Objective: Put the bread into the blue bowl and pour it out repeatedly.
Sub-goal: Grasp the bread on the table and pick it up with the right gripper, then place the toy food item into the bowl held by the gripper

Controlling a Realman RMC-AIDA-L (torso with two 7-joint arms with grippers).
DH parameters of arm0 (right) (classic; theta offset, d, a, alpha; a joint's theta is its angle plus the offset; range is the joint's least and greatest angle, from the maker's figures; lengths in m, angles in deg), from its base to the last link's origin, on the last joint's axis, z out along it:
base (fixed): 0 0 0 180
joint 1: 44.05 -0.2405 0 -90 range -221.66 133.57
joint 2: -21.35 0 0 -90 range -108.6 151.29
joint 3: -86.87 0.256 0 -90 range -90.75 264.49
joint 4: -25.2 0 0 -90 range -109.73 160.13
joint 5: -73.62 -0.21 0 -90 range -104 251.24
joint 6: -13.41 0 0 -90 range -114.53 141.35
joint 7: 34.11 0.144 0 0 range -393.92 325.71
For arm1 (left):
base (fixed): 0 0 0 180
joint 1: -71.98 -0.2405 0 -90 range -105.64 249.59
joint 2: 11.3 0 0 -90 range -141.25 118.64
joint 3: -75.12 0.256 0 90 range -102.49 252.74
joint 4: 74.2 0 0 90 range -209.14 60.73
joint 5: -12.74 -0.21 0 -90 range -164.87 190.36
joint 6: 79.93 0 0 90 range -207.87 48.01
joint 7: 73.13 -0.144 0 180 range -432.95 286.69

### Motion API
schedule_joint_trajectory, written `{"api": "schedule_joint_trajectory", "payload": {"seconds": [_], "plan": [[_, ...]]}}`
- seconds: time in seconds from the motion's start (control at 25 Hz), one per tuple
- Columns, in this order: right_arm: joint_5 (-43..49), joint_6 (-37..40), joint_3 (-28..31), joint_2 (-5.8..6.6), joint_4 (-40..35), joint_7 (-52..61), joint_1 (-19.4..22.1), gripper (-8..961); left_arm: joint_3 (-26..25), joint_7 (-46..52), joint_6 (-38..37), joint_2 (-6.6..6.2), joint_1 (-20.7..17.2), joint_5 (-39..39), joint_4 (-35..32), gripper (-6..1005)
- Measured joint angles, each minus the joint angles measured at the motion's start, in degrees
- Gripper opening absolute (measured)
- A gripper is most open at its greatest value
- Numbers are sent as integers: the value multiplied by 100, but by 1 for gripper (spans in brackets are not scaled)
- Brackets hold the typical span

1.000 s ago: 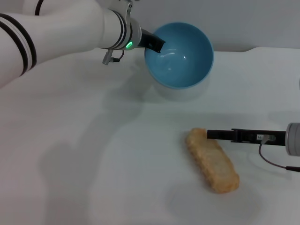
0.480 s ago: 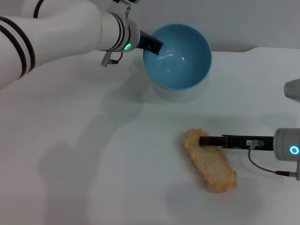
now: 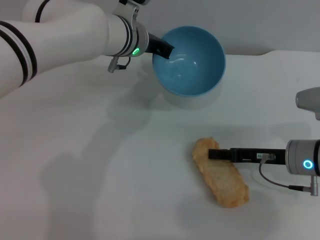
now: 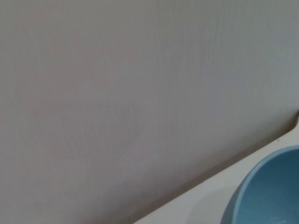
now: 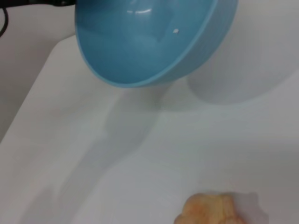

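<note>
As before tilted blue bowl, bread nearer

**Colours on the bench right now**

The blue bowl is a glossy light blue, plain inside, with small white glints. The bread shows golden-tan with paler cream patches, no stripes visible from here. The tabletop is plain white with soft grey shadows. The left arm is white with black bands and a green light; its end effector is black. The right end effector is black too, with a blue ring light behind it. The wall is flat grey.
</note>
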Motion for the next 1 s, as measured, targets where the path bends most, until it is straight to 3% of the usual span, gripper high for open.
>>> {"api": "schedule_joint_trajectory", "payload": {"seconds": [0.4,0.68,0.76,1.0], "plan": [[-573,453,81,28,-217,-927,141,294,-1,0,-55,-12,-33,0,14,-1],[-965,1327,63,49,-1368,-1081,423,263,-35,0,-355,-47,17,0,72,-1],[-1308,1720,32,62,-2151,-1025,591,249,-58,0,-717,-53,96,2,72,-2],[-1407,1693,59,64,-2689,-883,524,195,79,-3,-1302,-16,288,287,69,-2]]}}
